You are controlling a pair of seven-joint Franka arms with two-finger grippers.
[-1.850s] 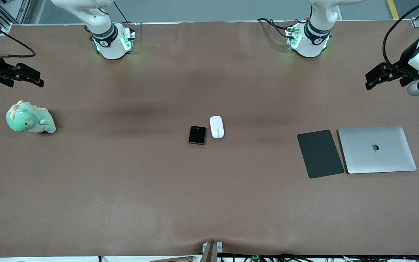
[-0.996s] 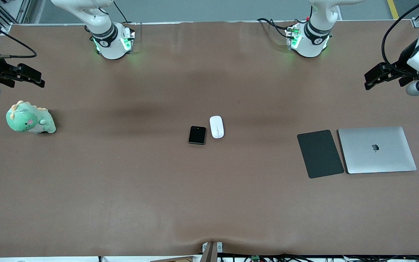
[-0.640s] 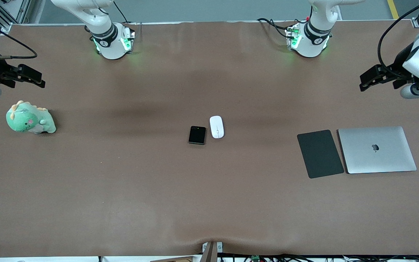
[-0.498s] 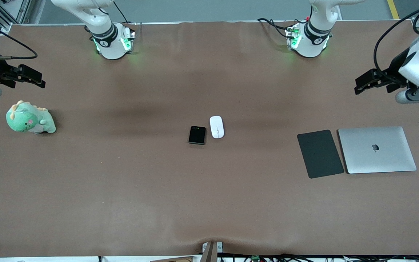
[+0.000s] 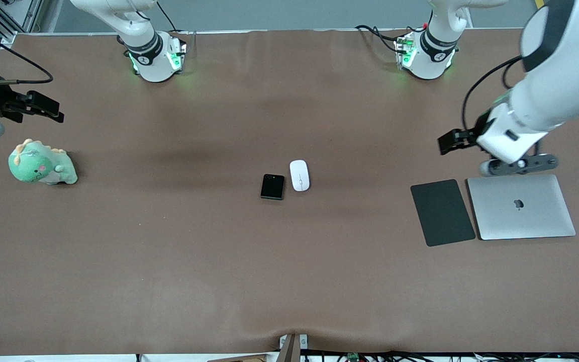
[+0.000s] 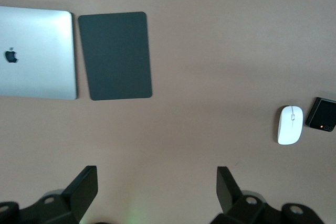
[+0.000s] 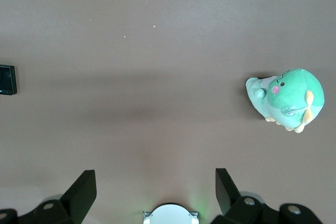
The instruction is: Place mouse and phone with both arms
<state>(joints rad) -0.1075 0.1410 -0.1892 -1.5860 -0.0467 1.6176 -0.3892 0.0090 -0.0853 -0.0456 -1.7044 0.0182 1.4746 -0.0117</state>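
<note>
Brown matting covers the table (image 5: 169,261), and at centre frame the white mouse (image 5: 299,175) lies just beside the black folded phone (image 5: 272,186), apart from it. At the right of the frame the left gripper (image 5: 449,142) hangs over bare table just above the dark mouse pad (image 5: 442,212) and silver laptop (image 5: 520,206), fingers (image 6: 84,188) spread wide, empty. At the far left edge the right gripper (image 5: 43,106) hangs above the green dinosaur plush (image 5: 40,164), wide open, empty.
</note>
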